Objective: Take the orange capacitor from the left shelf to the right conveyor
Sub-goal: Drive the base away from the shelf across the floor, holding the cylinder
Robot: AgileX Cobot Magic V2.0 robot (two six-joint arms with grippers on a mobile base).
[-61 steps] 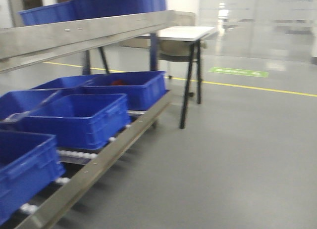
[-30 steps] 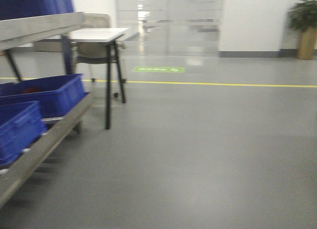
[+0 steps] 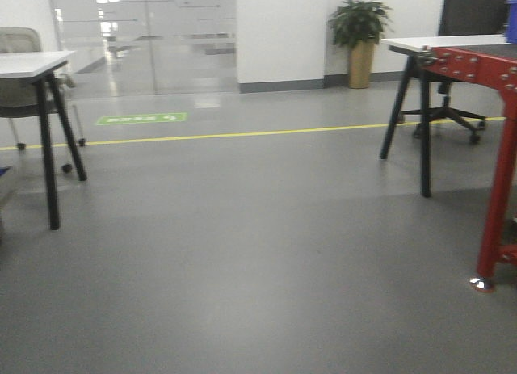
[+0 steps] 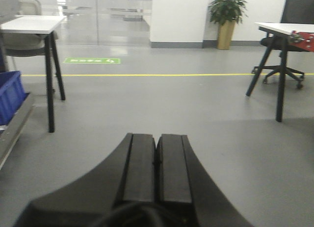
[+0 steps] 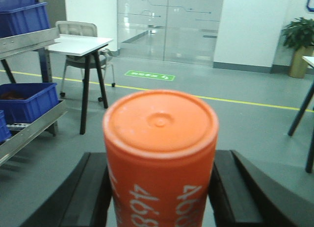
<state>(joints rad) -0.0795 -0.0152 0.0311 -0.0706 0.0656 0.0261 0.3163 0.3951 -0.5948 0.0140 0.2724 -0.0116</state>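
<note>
Blue bins have swung out of front view; right gripper clamps orange capacitor, left gripper closed.

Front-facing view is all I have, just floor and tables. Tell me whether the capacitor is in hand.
Observer: Yes. The right wrist view shows the orange capacitor clamped between the fingers of the right gripper.
Operator: Report the left gripper.
Observer: The left gripper is shut and empty, fingers pressed together.
Operator: Locate the shelf.
Observer: The left shelf shows at the left edge of the right wrist view, blue bins on it.
</note>
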